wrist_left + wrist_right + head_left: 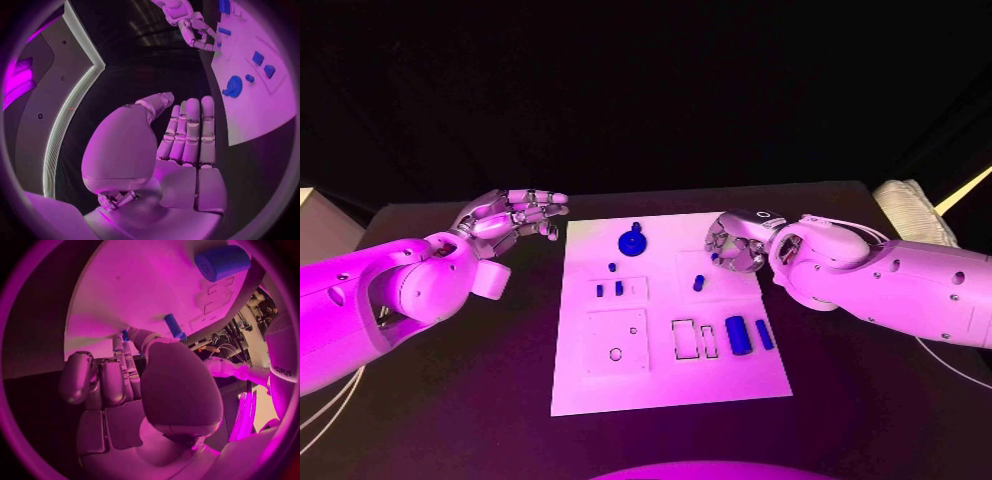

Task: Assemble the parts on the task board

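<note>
The task board [668, 380] lies flat in the middle of the black table [877, 420], its long side running from near to far; on its far part stands a round blue part [632, 242], and a little nearer, toward the left, two small blue pegs [609, 290] sit side by side in a marked square; toward the near right a thick blue block [738, 335] and a thinner blue bar [764, 334] lie beside a pair of outlined slots [695, 339]; a small upright blue piece [698, 283] stands right of centre.

The right hand [736, 243] hangs over the board's far right edge, fingers bent down toward the surface; in the right wrist view its fingertips [128, 336] are near a small blue part [125, 334] that stands on the board, not holding it.

The left hand [514, 218] is off the board's far left corner, above the table; its fingers [190, 127] lie straight and close together, thumb alongside, holding nothing.
</note>
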